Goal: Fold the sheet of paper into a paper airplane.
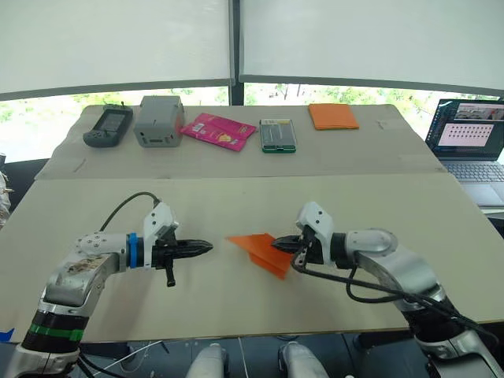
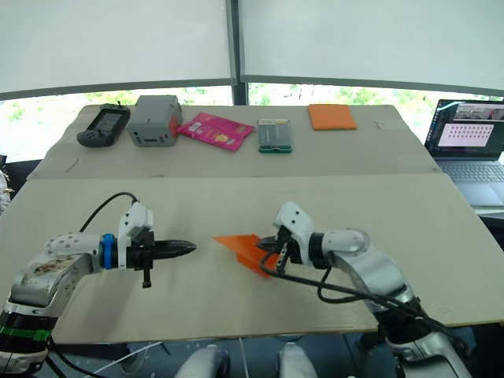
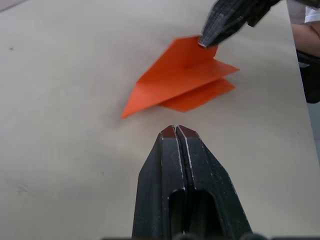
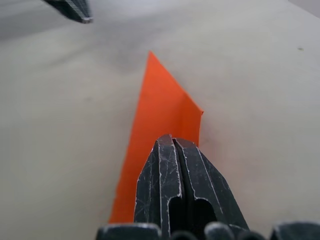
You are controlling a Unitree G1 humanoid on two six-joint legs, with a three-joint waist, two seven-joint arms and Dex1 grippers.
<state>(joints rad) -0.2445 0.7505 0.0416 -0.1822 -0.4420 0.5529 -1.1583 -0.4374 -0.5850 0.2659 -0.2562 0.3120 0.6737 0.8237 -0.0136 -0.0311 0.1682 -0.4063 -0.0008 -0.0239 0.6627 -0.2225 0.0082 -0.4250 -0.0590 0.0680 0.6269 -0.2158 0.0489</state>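
A lab: plain worktables [image 1: 236,209], a laptop [image 1: 471,142] and test gadgets by windows.

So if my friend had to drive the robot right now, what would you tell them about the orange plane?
Left gripper: shut, empty, hovering just left of the paper airplane, not touching it.
Right gripper: shut, its tip pinching the plane's wide end.
The plane is held tilted above the near table, its point toward the left gripper.
Done: the paper is already folded into a narrow wedge of layered flaps.
Left: probably pressing the creases or opening the wings, then letting go.
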